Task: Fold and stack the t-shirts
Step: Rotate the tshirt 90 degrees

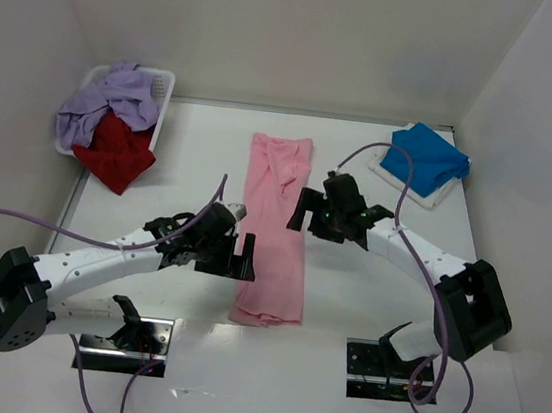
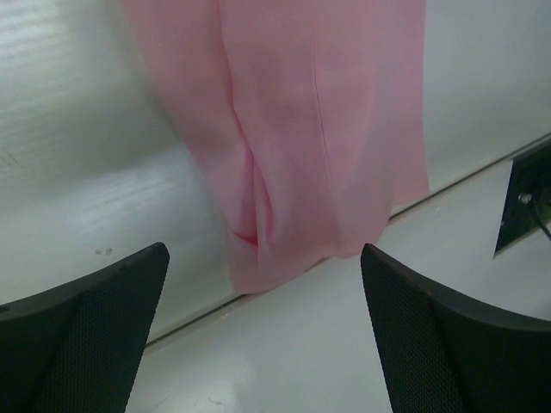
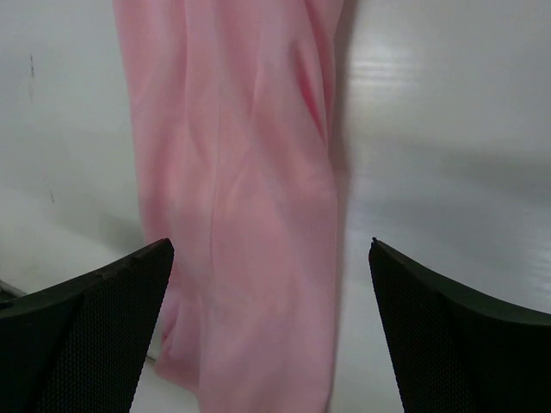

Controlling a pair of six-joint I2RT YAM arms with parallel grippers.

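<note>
Four t-shirts are counted: pink t-shirt, blue t-shirt, red t-shirt, lavender t-shirt. One basket is seen, and two grippers: left gripper, right gripper.

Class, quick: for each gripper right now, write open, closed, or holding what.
Left gripper: open, holding nothing, over the pink t-shirt.
Right gripper: open, holding nothing, over the same shirt.

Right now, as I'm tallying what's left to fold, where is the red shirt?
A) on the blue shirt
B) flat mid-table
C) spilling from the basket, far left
C: the red shirt spills over the front of the basket at the far left; the pink shirt lies mid-table.
</note>
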